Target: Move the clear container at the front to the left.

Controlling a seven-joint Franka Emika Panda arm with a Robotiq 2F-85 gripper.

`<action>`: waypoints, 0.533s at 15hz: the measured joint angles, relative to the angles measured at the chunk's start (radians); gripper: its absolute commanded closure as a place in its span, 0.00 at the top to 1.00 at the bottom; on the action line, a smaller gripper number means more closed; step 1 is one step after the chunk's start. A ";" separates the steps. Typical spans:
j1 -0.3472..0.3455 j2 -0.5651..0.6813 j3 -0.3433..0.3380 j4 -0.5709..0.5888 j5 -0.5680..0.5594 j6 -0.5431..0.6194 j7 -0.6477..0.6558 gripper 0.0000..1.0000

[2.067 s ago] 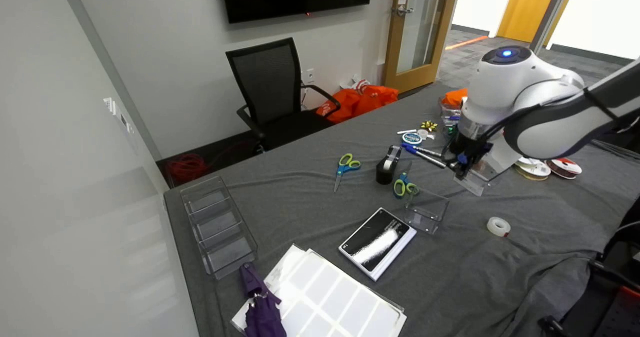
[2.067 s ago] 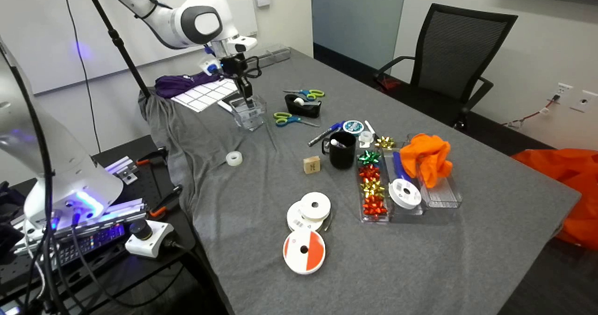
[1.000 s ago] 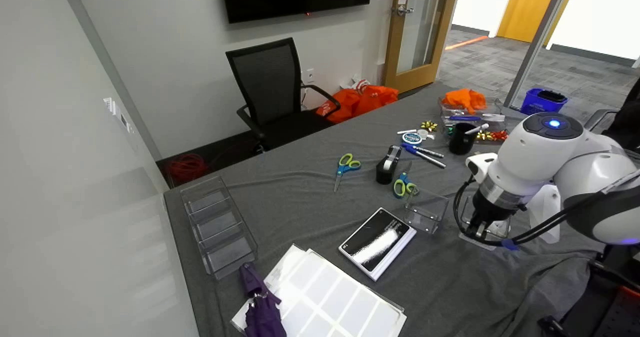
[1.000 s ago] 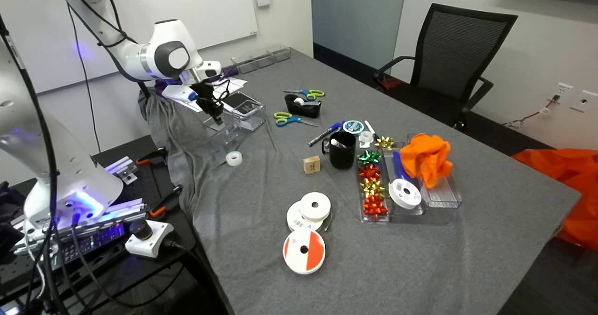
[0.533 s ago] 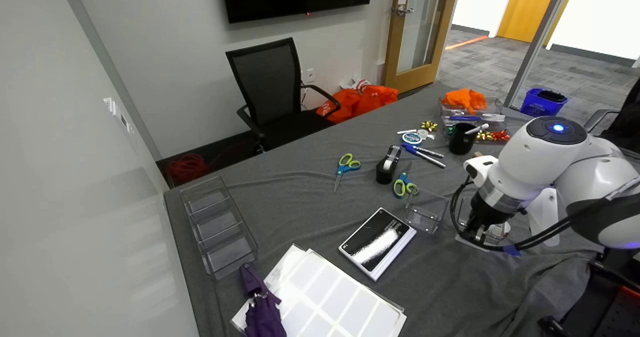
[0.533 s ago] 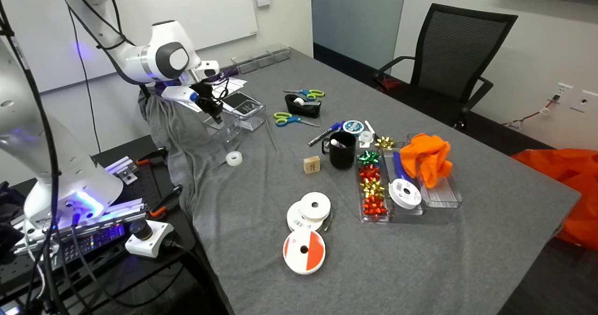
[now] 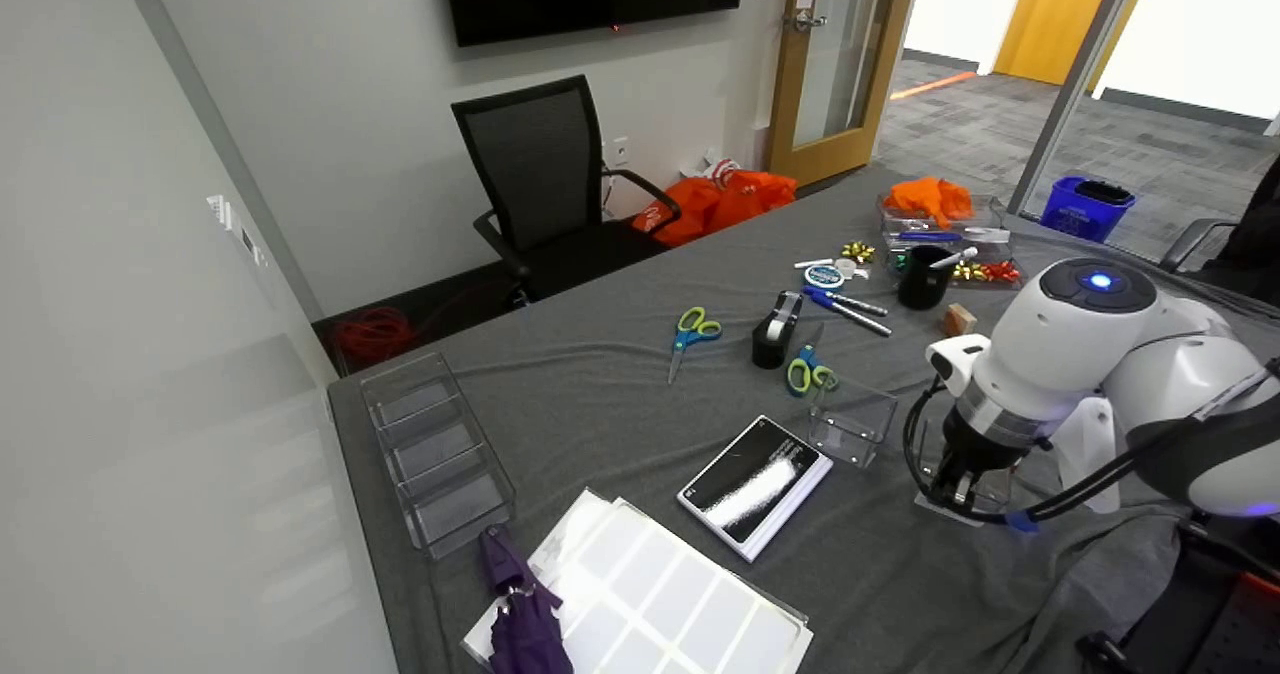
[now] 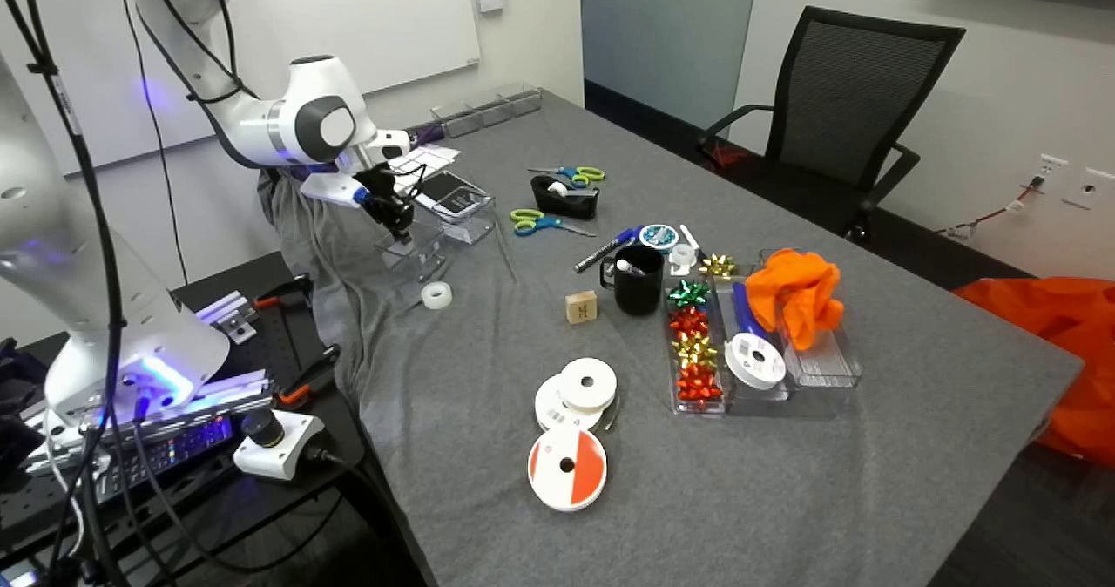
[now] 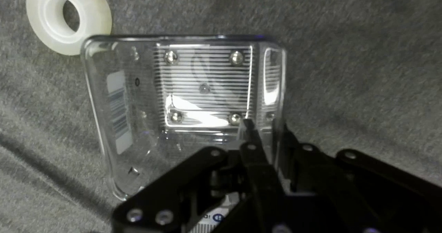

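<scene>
The clear container (image 9: 203, 81) is a see-through boxy tub with a ribbed floor and a barcode label. It also shows in both exterior views (image 8: 416, 260) (image 7: 995, 494), partly behind the gripper in one of them. It looks upright and at about table level. My gripper (image 9: 264, 126) straddles its right wall in the wrist view, one finger inside and one outside, with a narrow gap at the tips. The gripper (image 8: 402, 237) also shows in both exterior views (image 7: 956, 489), pointing down at the container, and is slightly open around that wall.
A white tape roll (image 9: 95, 18) lies close beside the container. A similar clear tub (image 7: 850, 444) stands nearby, against a black-and-white box (image 7: 755, 484). Scissors (image 7: 801, 376), a tape dispenser (image 7: 770, 346), a wooden block (image 8: 581, 308) and a black mug (image 8: 638, 291) lie farther off.
The gripper and clear container have moved from in front of the similar tub toward the robot base. In the last half second both have come down a little.
</scene>
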 measured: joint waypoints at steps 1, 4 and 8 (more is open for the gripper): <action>-0.001 0.001 0.000 0.000 0.000 -0.001 0.000 0.56; -0.006 -0.015 0.000 -0.008 0.000 0.000 -0.002 0.76; -0.023 -0.095 0.006 -0.056 0.018 -0.001 -0.049 0.99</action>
